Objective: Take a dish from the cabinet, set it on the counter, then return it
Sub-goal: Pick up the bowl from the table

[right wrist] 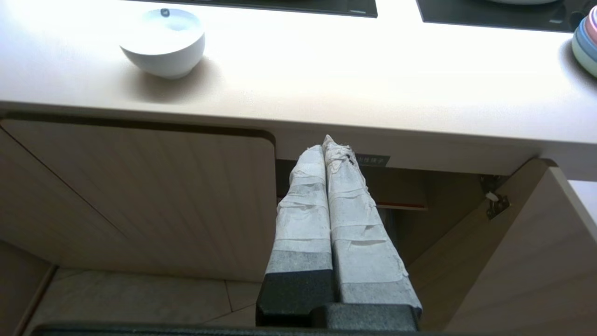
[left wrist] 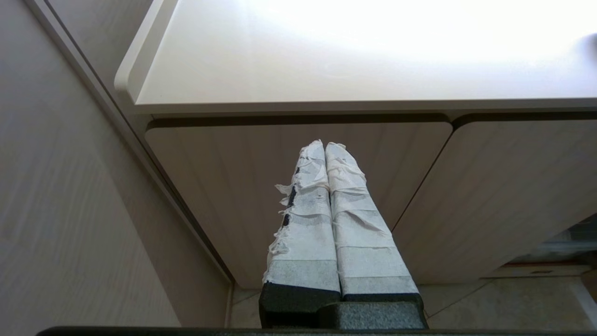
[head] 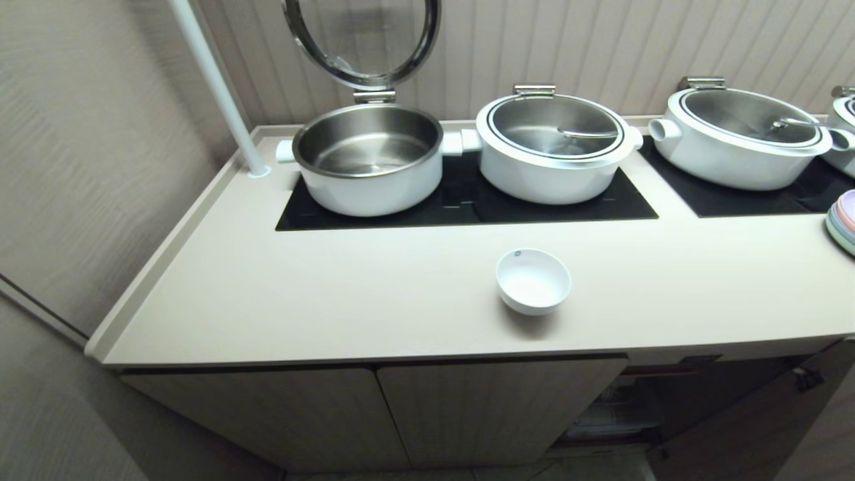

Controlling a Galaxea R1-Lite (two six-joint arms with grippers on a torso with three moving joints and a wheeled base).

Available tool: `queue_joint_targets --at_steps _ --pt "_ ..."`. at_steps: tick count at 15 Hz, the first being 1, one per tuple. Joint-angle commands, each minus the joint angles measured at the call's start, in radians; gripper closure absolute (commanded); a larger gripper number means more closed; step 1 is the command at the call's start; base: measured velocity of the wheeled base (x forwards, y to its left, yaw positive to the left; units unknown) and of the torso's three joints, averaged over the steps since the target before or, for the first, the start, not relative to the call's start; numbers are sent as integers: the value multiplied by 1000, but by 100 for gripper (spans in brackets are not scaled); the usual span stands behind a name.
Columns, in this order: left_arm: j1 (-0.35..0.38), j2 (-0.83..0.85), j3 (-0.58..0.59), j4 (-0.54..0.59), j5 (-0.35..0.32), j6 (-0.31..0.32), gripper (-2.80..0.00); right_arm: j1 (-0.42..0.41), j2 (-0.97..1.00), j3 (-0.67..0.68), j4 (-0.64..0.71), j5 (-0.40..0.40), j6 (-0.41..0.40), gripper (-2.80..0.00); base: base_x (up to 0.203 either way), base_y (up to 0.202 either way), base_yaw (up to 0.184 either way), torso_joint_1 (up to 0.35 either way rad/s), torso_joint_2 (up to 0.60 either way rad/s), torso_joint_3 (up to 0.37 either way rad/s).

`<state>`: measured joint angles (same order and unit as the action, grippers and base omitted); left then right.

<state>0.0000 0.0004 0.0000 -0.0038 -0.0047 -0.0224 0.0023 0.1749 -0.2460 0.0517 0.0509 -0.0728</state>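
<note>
Nearest the robot, both grippers are held low in front of the low beige cabinet (head: 467,407) with vertically fluted, round-cornered doors. The left gripper (left wrist: 325,145) is seen with its two tape-wrapped fingers (left wrist: 303,224) pressed together and nothing between them, pointed at the closed doors under the left end of the worktop. The right gripper (right wrist: 329,142) is likewise closed and empty, its wrapped fingers (right wrist: 354,224) pointed at the open compartment on the cabinet's right, where a dark brown interior, a red-edged shelf (right wrist: 401,205) and a small black label with white characters (right wrist: 372,160) are visible. The door of that compartment (right wrist: 522,261) is swung open to the right, its hinge (right wrist: 496,203) exposed.

Above, the small round white ceramic bowl (head: 533,280) is set upright on the smooth cream-beige counter (head: 300,294), near the front edge and above the right-hand closed door, left of the open compartment. It is touched by neither gripper.

At the counter's right edge a stack of pastel-coloured dishes (head: 843,220) is partly seen.

Farther back, an inset glossy black rectangular panel (head: 467,204) carries two large white-and-steel pots: the left one (head: 369,160) with its round lid (head: 364,40) raised, the right one (head: 553,147) covered. A third pot (head: 745,137) stands on a second black panel (head: 755,194). A white pole (head: 217,87) rises from the back left corner.
</note>
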Motion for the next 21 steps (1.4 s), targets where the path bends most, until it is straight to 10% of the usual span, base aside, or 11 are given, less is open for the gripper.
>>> queue_joint_targets --at_steps 1,11,21 --pt "0 0 0 -1 0 -1 0 8 163 -78 -2 0 -1 0 0 0 0 0 0 0" --pt "0 0 0 -1 0 -1 0 40 892 -504 -5 12 -4 0 0 0 0 0 0 0" --pt "0 0 0 -1 0 -1 0 262 1478 -887 -73 131 -4 0 0 0 0 0 0 0"
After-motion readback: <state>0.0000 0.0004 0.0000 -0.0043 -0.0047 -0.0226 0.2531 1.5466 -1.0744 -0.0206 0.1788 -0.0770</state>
